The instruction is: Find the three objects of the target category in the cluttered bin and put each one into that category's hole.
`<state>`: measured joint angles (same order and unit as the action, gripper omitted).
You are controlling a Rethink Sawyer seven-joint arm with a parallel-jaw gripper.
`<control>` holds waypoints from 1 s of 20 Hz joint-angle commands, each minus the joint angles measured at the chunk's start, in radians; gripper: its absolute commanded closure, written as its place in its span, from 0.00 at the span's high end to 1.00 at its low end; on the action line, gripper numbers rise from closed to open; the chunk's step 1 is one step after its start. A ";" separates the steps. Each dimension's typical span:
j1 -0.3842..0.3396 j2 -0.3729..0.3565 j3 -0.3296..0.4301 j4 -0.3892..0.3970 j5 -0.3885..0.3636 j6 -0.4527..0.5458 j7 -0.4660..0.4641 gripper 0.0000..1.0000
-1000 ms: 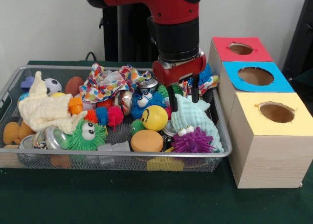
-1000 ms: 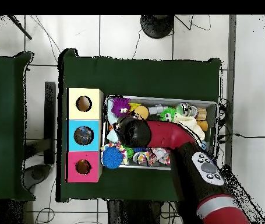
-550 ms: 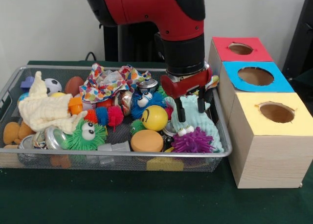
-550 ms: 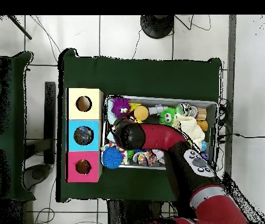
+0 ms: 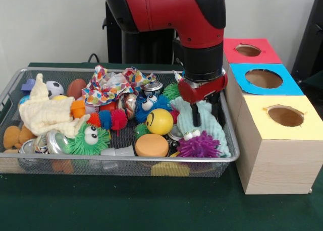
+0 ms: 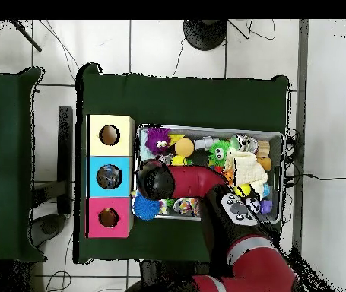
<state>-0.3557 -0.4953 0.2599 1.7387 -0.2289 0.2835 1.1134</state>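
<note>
Gripper (image 5: 205, 114) down over the pale green cloth (image 5: 202, 124) at the wire bin's (image 5: 126, 160) box-side end

Front view: two dark fingers (image 5: 194, 115) stand apart w/ a fold of the cloth between them, tips at or in the fabric; not clamped shut; purple spiky toy w/ googly eyes (image 5: 198, 144) lies just in front of the cloth, against the bin wall; yellow smiley ball (image 5: 159, 121) and orange disc (image 5: 151, 145) sit nearer bin centre; green fuzzy googly-eyed toy (image 5: 90, 138), cream cloth (image 5: 48, 112) and multicolour patterned cloth (image 5: 113, 84) further along; three wooden boxes beside the bin, tops yellow (image 5: 282, 117), blue (image 5: 264, 78), red (image 5: 248, 50), each w/ a round hole; which category is the target can't be told; no readable writing or labels anywhere; overhead: arm (image 6: 198, 179) covers the cloth
</note>
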 commanded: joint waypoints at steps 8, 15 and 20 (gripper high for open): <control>0.103 0.065 -0.161 -0.079 -0.044 0.018 0.160 1.00; 0.096 0.026 -0.153 -0.051 -0.015 0.037 0.161 0.00; 0.102 -0.025 -0.158 -0.032 0.012 0.085 0.173 0.00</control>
<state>-0.2461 -0.5134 0.1334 1.6950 -0.2289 0.2781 1.1134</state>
